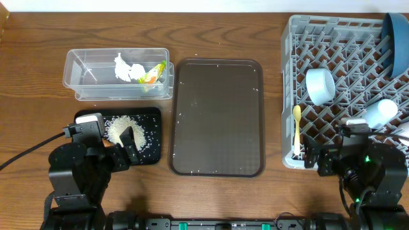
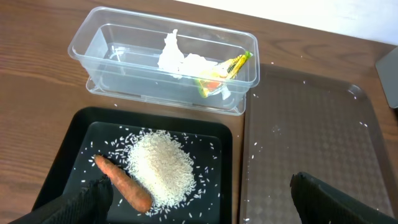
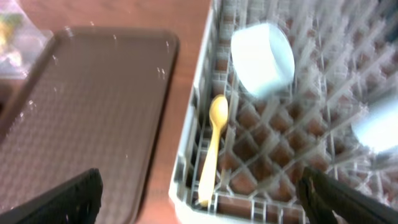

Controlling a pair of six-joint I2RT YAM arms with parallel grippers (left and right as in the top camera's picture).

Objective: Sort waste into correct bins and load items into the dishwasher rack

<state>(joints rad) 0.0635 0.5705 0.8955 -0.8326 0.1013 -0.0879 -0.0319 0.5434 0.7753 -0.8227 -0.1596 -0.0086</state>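
The clear tub (image 2: 93,56) holds the crumpled white tissue (image 2: 174,56) and the yellow-green wrapper (image 2: 225,67). The black tray (image 2: 81,124) holds a heap of rice (image 2: 161,165) and the orange carrot stick (image 2: 121,183). My left gripper (image 2: 202,205) is open and empty above the tray's near edge, its left finger beside the carrot. The grey rack (image 1: 345,38) holds the dark-blue bowl (image 1: 399,41), the white bowl (image 1: 319,85), the light-blue cup (image 1: 380,114) and the yellow spoon (image 3: 212,146). My right gripper (image 3: 199,202) is open and empty over the rack's front left corner. The pink cup is partly in view at the rack's right edge.
The brown serving tray (image 1: 217,118) lies between the black tray (image 1: 153,118) and the rack, with a few rice grains scattered on it. The clear tub (image 1: 77,73) sits behind the black tray. Bare wooden table lies left of the tub.
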